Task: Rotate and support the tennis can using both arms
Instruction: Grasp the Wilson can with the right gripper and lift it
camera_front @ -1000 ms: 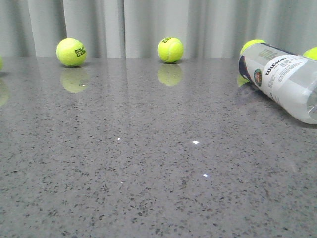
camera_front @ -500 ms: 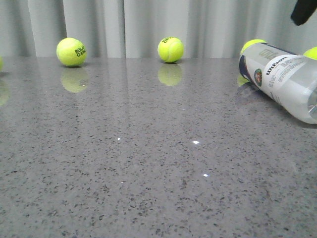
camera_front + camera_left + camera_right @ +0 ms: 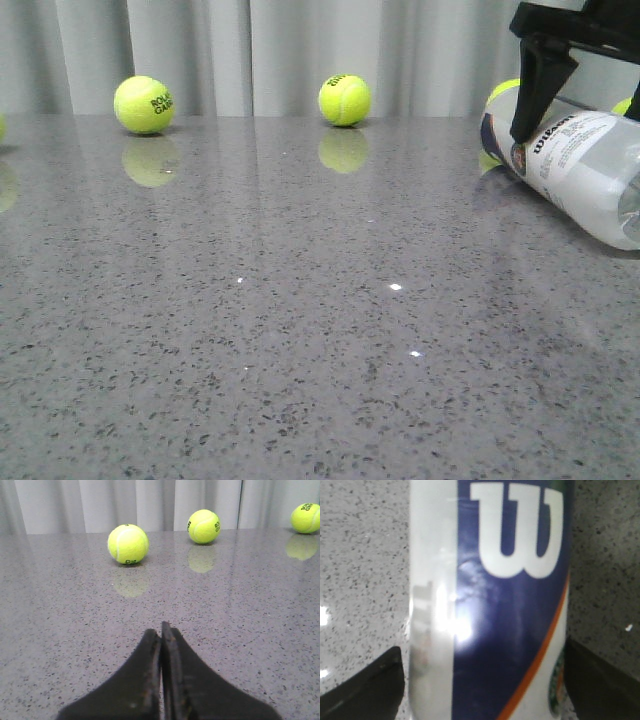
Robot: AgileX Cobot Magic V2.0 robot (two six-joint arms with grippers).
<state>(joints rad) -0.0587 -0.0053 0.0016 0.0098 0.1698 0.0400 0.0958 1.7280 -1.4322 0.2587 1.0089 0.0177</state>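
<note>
Right gripper (image 3: 480,680) spread wide astride the tennis can (image 3: 575,160) lying far right on the table (image 3: 300,330), should centre before squeezing; left gripper (image 3: 161,680) pressed together, well clear

"Wilson" and a large white "W" on the tennis can (image 3: 575,160); "ROLAND GARROS", partly readable, on a ball (image 3: 145,105).

Bright, even overhead light puts small glints and ball reflections on the glossy table (image 3: 300,330), while the tennis can (image 3: 490,605) fills the right wrist view blurred, with white glare.
</note>
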